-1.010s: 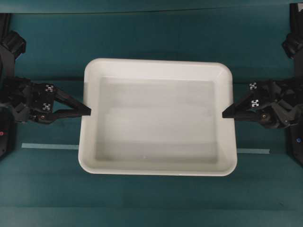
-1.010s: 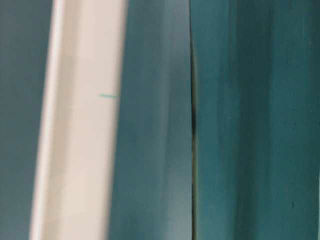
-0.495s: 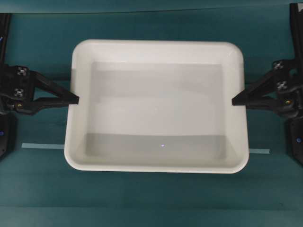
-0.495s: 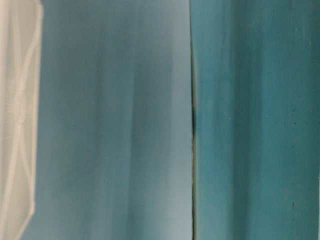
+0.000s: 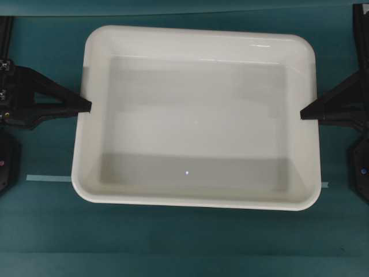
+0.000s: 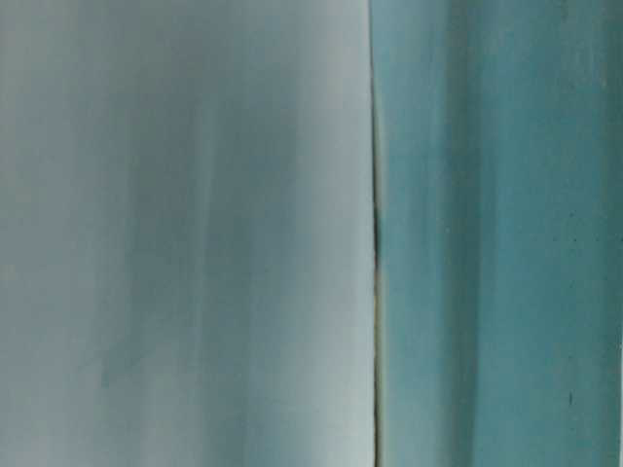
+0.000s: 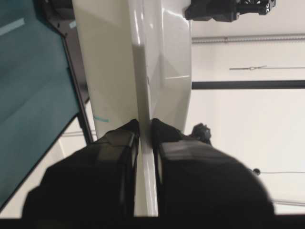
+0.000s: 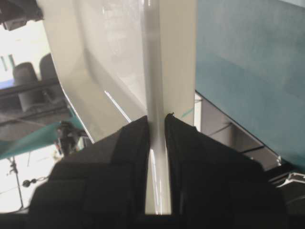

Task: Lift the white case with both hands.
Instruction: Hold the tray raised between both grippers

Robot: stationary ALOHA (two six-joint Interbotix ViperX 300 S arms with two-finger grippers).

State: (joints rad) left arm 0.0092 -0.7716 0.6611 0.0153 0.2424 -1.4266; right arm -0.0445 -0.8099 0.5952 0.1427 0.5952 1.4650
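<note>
The white case (image 5: pixel 196 115), a large shallow tray with rounded corners, hangs in the air above the teal table and fills most of the overhead view. My left gripper (image 5: pixel 86 107) is shut on the middle of its left rim, and my right gripper (image 5: pixel 305 111) is shut on the middle of its right rim. In the left wrist view the black fingers (image 7: pixel 114 157) pinch the thin white rim (image 7: pixel 144 95) between them. The right wrist view shows the same hold, fingers (image 8: pixel 190 157) on either side of the rim (image 8: pixel 155 95). The table-level view shows blue-grey and teal surfaces with a dark seam between them.
A thin pale tape strip (image 5: pixel 49 178) lies on the teal table (image 5: pixel 184 242), mostly hidden under the case. Black arm bases stand at the left edge (image 5: pixel 6 167) and right edge (image 5: pixel 360 167).
Both grippers have risen with the case, which looks much larger in the overhead view. In the table-level view the case's white edge has slid out to the left.
</note>
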